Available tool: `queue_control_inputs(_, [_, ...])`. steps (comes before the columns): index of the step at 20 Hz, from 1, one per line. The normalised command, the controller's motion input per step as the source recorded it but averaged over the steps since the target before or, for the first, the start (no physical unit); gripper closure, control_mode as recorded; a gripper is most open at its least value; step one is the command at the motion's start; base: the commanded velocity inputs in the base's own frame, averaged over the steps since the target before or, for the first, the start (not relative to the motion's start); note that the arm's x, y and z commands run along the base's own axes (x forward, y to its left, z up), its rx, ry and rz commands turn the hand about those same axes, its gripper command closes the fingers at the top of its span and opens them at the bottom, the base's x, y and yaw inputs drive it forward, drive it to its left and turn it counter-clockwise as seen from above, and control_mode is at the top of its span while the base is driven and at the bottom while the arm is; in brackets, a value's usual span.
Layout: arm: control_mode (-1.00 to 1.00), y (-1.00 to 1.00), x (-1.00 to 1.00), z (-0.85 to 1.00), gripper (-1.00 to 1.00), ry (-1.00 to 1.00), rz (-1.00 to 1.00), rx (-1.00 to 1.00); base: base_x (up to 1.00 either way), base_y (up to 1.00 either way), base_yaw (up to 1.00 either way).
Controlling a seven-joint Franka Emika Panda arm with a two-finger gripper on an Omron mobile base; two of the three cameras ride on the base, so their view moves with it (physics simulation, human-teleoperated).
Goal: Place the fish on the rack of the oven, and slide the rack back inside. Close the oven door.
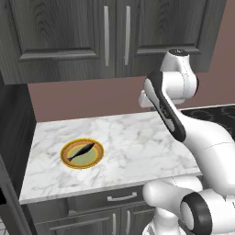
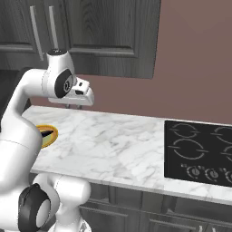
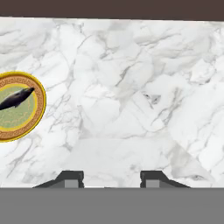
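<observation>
Gripper (image 3: pixel 112 178): jaws spread wide, holding nothing, poised above the bare middle of the white marble table (image 1: pixel 137 151). Fish (image 1: pixel 81 152): dark, slender, lying diagonally across a round yellow-orange plate (image 1: pixel 69 160) near the table's left front corner. Black cooktop (image 2: pixel 199 152): set into the table's right end. Dark wall cabinets (image 1: pixel 114 32): above the back edge.

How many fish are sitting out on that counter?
1. The fish lies on the yellow-rimmed plate near the left end of the marble counter; the hand view shows it at its left edge. No other fish is in sight.
</observation>
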Motion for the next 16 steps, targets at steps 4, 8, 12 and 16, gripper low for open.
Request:
queue_control_inputs(4, [-1.00, 0.05, -0.12, -0.02, -1.00, 0.00, -0.02, 0.00, 0.00, 0.00, 0.00])
queue_control_inputs(8, [-1.00, 0.19, -0.29, -0.11, -1.00, -0.01, -0.03, 0.00, 0.00, 0.00, 0.00])
queue_control_inputs(12, [-1.00, 0.39, -0.14, -0.14, -1.00, -0.03, -0.09, 0.00, 0.00, 0.00, 0.00])
queue_control_inputs(16, [-1.00, 0.39, 0.00, -0.14, -1.00, 0.00, -0.14, 0.00, 0.00, 0.00, 0.00])
